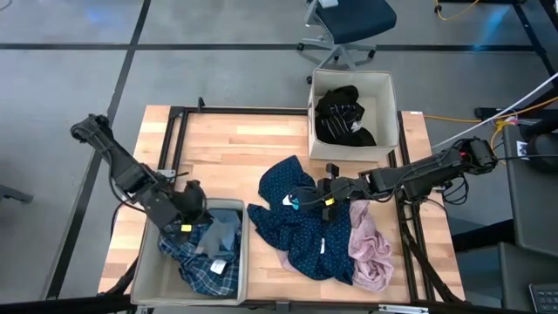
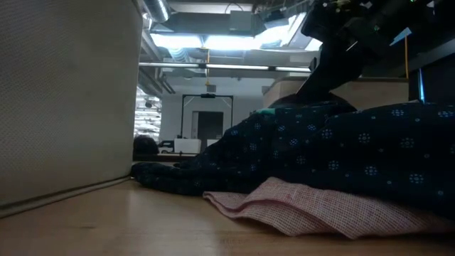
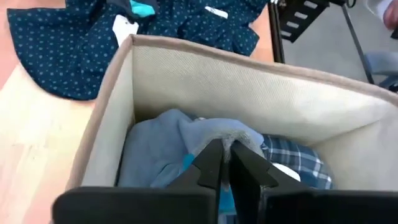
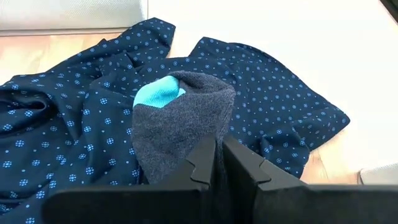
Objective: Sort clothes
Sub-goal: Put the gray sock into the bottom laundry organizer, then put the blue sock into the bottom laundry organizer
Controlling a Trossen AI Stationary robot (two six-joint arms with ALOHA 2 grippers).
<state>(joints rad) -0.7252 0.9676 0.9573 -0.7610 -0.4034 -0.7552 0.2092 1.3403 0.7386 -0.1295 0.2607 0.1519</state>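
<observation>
A navy white-dotted garment (image 1: 301, 222) lies spread on the table's middle, and a pale pink garment (image 1: 370, 249) lies by its right edge. My right gripper (image 4: 217, 155) hovers over the navy garment, shut on a dark grey sock with a teal toe (image 4: 180, 115). My left gripper (image 3: 225, 158) reaches into the near-left beige box (image 1: 144, 270), where a blue plaid shirt (image 1: 205, 266) lies. Its fingers are shut on a pale grey-blue piece (image 3: 180, 140) lying on the shirt. A black and white striped garment (image 1: 344, 113) fills the far beige box (image 1: 384, 87). My left gripper pinches a raised fold of the grey-blue piece (image 3: 235, 138) between its fingertips, slanting down into the box. The rest of the piece lies slack on the plaid shirt. My right gripper pinches the grey sock's body (image 4: 214, 134) between its two fingers, slanting down from the table's right. The teal toe end (image 4: 160, 94) stands beyond the fingertips, just above the navy garment.
The near-left box's right wall (image 3: 249, 81) rises just ahead of my left gripper. In the low view that box's wall (image 2: 64, 99) fills the left, with the navy garment (image 2: 341, 142) heaped over the pink one (image 2: 320, 206). Bare wood lies at the table's far left (image 1: 235, 139).
</observation>
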